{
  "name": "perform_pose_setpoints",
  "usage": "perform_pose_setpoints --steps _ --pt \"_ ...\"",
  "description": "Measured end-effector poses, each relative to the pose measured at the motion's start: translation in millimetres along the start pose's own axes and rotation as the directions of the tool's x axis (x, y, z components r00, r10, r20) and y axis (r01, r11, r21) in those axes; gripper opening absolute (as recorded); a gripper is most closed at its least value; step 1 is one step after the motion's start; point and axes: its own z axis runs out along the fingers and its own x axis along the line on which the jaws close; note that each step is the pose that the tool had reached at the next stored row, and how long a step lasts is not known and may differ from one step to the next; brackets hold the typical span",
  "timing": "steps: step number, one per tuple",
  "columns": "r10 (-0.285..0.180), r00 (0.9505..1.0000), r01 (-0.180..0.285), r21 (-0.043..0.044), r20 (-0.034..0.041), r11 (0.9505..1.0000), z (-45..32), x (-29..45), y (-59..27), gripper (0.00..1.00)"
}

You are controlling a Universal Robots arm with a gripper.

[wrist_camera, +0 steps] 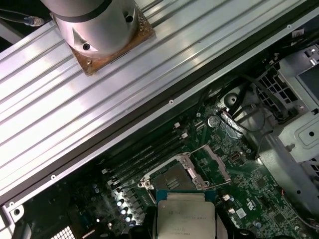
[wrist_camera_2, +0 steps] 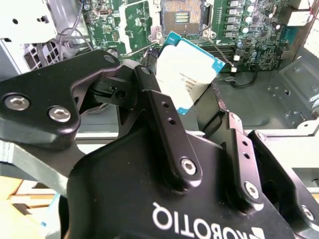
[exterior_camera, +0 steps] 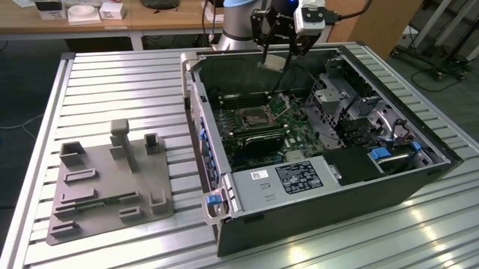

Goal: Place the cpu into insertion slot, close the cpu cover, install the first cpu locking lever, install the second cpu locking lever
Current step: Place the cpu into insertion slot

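We see the gripper, jaws closed on opposite edges of the cpu, held clear of the insertion slot; we judge the chip light, stiff and fragile, best held by its edges

grey fixture block on slatted table | open computer case beside it | wooden desk behind

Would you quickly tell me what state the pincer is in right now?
Pincer: closed on the cpu, which is not yet in the insertion slot.
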Motion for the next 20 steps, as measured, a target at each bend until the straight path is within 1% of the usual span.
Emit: perform_pose_setpoints --steps 10,20 --pt "0.060 0.9982 -0.060 -0.0013 0.0053 0.9982 0.5 0.8 -0.6 0.54" --pt "0.116 0.9932 -0.116 -0.0029 0.0101 0.9933 1.0 1.5 -1.1 0.54"
